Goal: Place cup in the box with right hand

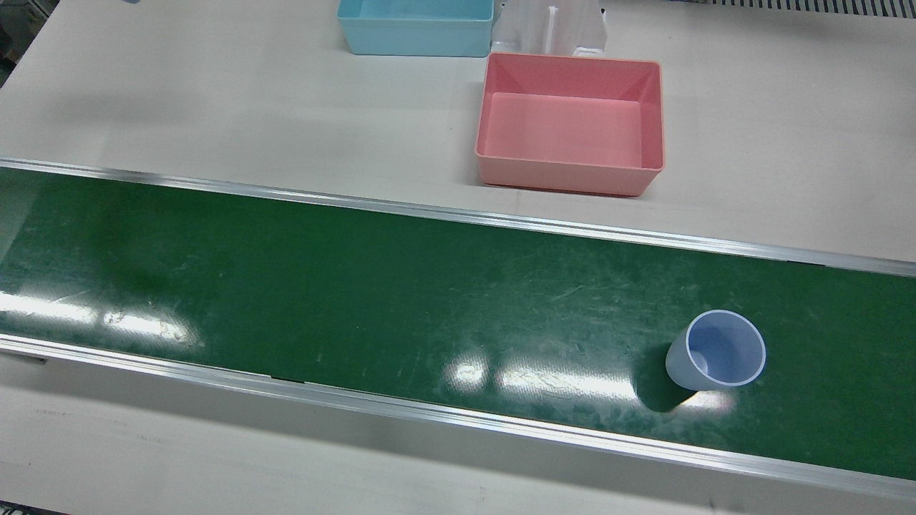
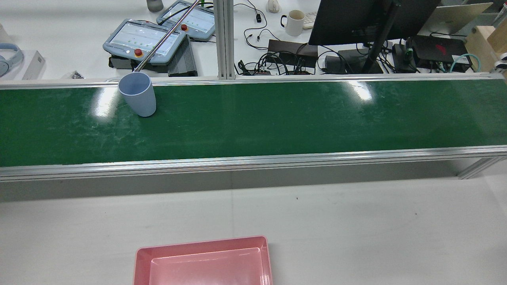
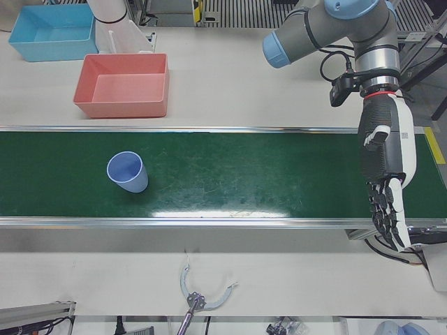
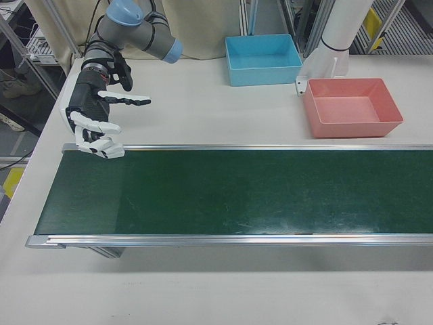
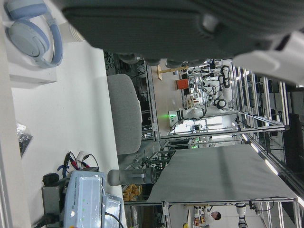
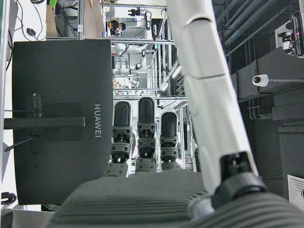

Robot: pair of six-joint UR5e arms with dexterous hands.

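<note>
pink box [image 2: 202, 261] cut by rear view's bottom edge (near side), blue box [image 1: 415, 27] cropped

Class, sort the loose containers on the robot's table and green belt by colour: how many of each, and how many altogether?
Pale blue plastic cup, upright on the green conveyor belt: 1
Pink rectangular plastic box, empty: 1
Light blue rectangular plastic box, empty: 1
Total: 3
</note>
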